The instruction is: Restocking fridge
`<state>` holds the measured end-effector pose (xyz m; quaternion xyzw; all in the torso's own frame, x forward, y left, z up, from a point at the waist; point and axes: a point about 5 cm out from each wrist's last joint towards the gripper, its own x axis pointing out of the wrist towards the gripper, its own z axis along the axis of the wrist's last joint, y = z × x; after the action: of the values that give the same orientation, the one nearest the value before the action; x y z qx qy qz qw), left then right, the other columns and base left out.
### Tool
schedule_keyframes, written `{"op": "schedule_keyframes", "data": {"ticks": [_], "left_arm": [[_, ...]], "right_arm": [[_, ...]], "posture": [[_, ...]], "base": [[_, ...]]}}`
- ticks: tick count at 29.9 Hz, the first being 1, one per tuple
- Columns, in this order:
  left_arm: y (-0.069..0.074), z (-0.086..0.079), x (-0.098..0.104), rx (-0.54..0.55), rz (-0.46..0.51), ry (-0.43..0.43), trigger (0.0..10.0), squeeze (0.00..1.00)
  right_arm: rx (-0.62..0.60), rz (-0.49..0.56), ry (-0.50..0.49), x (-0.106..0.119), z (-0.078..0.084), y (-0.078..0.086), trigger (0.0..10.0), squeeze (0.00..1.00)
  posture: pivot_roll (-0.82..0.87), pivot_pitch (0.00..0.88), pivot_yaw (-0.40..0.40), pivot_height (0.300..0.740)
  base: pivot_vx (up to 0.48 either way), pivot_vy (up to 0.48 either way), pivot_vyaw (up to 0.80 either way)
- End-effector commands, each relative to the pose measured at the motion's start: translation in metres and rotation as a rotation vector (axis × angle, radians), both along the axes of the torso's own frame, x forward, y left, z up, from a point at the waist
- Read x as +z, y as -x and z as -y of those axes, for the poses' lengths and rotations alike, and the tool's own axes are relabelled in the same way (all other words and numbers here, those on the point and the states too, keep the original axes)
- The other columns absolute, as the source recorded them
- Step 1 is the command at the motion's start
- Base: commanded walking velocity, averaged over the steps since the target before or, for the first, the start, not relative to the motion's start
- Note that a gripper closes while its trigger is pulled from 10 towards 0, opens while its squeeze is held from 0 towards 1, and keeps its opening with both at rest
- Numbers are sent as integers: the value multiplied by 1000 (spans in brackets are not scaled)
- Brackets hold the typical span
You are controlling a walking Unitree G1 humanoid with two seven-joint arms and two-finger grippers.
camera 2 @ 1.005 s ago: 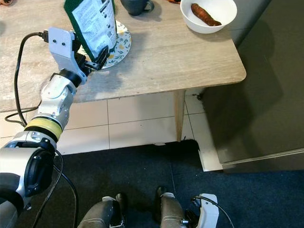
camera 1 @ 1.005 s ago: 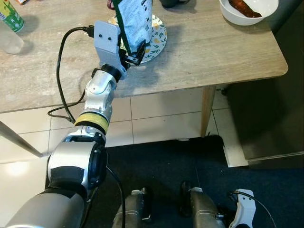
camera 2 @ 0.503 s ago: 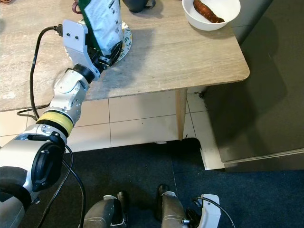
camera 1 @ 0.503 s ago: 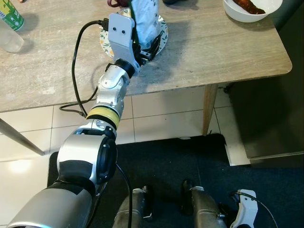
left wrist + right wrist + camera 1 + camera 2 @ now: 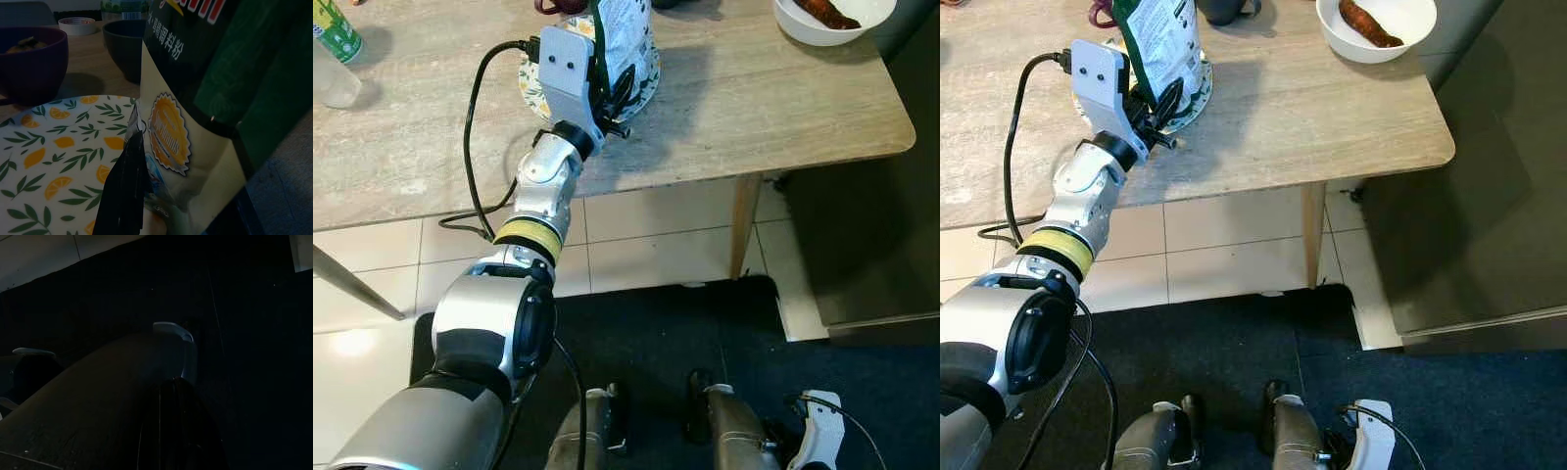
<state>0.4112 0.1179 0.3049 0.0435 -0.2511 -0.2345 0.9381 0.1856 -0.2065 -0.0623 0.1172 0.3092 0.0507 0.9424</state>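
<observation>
— So, where on the table?
— Standing upright on the plate (image 5: 536, 73) with the orange-slice and leaf pattern, near the front edge of the wooden table (image 5: 773, 108). Green pouch (image 5: 1163, 39) with a pale printed back, top cut off by the picture edge.
— And held?
— Yes. Left gripper (image 5: 619, 90) clamped on the lower edge of the pouch, one black finger (image 5: 124, 196) pressed flat against the pale panel beside a gold round seal in the left wrist view. Silver left arm reaching up and forward from the shoulder, black cable looping off the wrist over the table edge.
— Anything else on the table?
— White bowl (image 5: 1400, 39) with a brownish sausage-shaped piece of food (image 5: 1364, 22) toward the right corner, well apart from the plate. Dark mug (image 5: 1224, 10) just behind the pouch. Purple bowl (image 5: 29, 63) and dark bowl (image 5: 122, 49) behind the plate in the left wrist view. Green-labelled bottle (image 5: 333, 29) at the far left.
— Right side?
— Right gripper (image 5: 171, 431) hanging low by the legs over a dark rug (image 5: 656, 333); very dark wrist view, fingers lying close together as far as can be made out.
</observation>
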Motion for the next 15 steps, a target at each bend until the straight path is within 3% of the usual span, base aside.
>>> {"op": "schedule_keyframes", "data": {"ticks": [1, 5, 8, 9, 10, 11, 13, 14, 15], "left_arm": [[0, -9, -18, 8, -49, 17, 0, 0], [0, -22, -24, 22, -77, 96, 0, 0], [0, -22, -24, 22, -77, 96, 0, 0], [0, -30, -23, 0, -87, 171, 0, 0], [0, -30, -23, 0, -87, 171, 0, 0], [1, -37, -23, -42, -93, 236, 1490, 0], [1, -37, -23, -42, -93, 236, 1490, 0], [4, -46, -26, -98, -95, 280, 10000, 0], [6, -54, -29, -157, -98, 322, 10000, 0]], "right_arm": [[8, -169, -31, -22, -7, 34, 10000, 0], [13, -155, -28, -19, -8, 25, 10000, 0], [13, -155, -28, -19, -8, 25, 10000, 0], [12, -144, -30, -16, -8, 18, 10000, 0], [12, -144, -30, -16, -8, 18, 10000, 0], [12, -132, -30, -14, -8, 11, 10000, 0], [12, -132, -30, -14, -8, 11, 10000, 0], [13, -121, -30, -10, -9, 3, 10000, 0], [11, -113, -30, -7, -8, -4, 10000, 0]], "posture": [[-196, 455, 49, 740], [-191, 411, 46, 740], [-191, 411, 46, 740], [-187, 382, 44, 740], [-187, 382, 44, 740], [-177, 338, 41, 740], [-177, 338, 41, 740], [-166, 300, 38, 740], [-155, 271, 37, 740]], "base": [[0, 0, 0], [0, 0, 0], [0, 0, 0], [0, 0, 0], [0, 0, 0], [0, 0, 0], [0, 0, 0], [0, 0, 0], [0, 0, 0]]}}
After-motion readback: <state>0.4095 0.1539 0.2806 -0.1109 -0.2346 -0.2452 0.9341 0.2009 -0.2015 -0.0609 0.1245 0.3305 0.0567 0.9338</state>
